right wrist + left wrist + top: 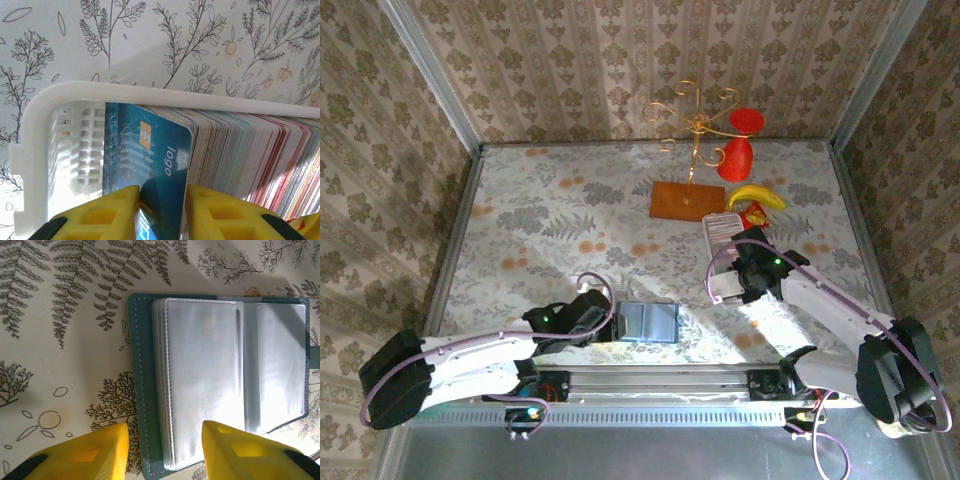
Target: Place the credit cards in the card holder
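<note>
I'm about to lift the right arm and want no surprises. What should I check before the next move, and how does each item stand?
1. Right claw closed on a card: not yet, the blue card only sits between its fingers.
2. Only one card pinched: cannot tell yet; the other cards are packed tight beside it.
3. Card clear of the tray: not ok, it stands inside the rim.
4. Card holder open and flat: ok, its sleeves face up.
5. Left claw pinning the holder: cannot tell; its fingers straddle the holder's edge, apart.
</note>
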